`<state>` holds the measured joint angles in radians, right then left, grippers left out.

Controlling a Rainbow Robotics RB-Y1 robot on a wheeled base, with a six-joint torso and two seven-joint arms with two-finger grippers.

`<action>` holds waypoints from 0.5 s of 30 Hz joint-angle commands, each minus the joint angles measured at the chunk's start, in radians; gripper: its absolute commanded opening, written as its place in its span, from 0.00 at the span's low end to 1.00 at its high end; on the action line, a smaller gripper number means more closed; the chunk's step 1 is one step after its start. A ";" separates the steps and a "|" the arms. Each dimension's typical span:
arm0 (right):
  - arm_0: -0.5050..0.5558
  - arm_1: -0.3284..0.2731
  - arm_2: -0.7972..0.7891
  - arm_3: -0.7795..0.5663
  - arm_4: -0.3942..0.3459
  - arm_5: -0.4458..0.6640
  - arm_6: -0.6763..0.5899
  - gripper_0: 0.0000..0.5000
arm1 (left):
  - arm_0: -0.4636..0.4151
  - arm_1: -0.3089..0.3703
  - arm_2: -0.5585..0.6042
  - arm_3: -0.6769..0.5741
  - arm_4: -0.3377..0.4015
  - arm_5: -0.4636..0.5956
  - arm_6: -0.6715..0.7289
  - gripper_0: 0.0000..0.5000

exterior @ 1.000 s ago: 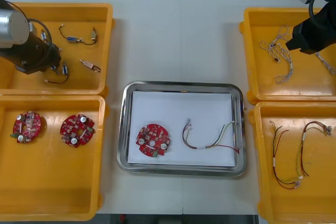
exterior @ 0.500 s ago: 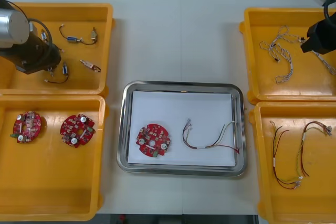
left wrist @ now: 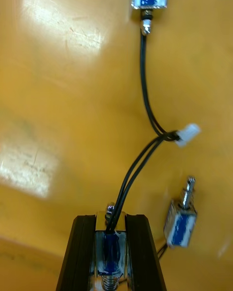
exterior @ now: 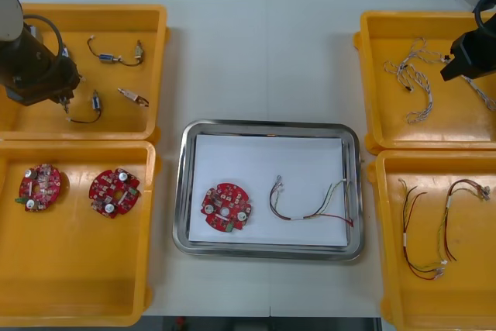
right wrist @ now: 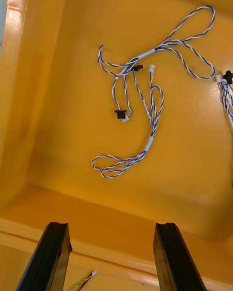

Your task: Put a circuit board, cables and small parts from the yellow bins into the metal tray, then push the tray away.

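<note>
Metal part (left wrist: 110,253) between left fingers (left wrist: 83,257), near bin wall (exterior: 85,136)

The surface (exterior: 263,60) between the far yellow bins (exterior: 161,75) lies bare. In the metal tray (exterior: 183,191) the far white strip is free; a circuit board (exterior: 226,208) and cable (exterior: 298,218) crowd the near half. A loose small metal part (left wrist: 179,223) lies just beside the left gripper (left wrist: 110,220).

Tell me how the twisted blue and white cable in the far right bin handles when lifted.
Probably floppy: the twisted cable, beyond the open right gripper, lies in loose loops, so its ends would likely dangle. Thin, so likely light. Its plugs might snag the neighbouring cable.
</note>
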<state>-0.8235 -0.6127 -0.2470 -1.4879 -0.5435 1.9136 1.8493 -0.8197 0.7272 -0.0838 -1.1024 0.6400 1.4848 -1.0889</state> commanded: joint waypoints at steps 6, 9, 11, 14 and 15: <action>-0.106 -0.036 0.005 0.143 0.027 -0.094 0.011 1.00 | -0.036 0.014 0.073 -0.189 -0.046 0.198 -0.121 0.00; -0.126 -0.036 0.012 0.209 0.034 -0.140 0.024 1.00 | -0.018 0.014 0.088 -0.261 -0.048 0.258 -0.117 0.00; -0.137 -0.036 0.031 0.236 0.040 -0.176 0.030 1.00 | -0.002 0.012 0.104 -0.310 -0.042 0.288 -0.115 0.00; -0.138 -0.038 0.055 0.253 0.050 -0.219 0.030 1.00 | 0.016 0.012 0.124 -0.375 -0.036 0.330 -0.114 0.00; -0.140 -0.036 0.063 0.256 0.054 -0.231 0.030 1.00 | 0.017 0.012 0.128 -0.390 -0.034 0.342 -0.114 0.00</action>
<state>-0.9099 -0.6127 -0.2273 -1.2291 -0.5059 1.7176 1.8502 -0.8111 0.7272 -0.0043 -1.4157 0.6034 1.7891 -1.0898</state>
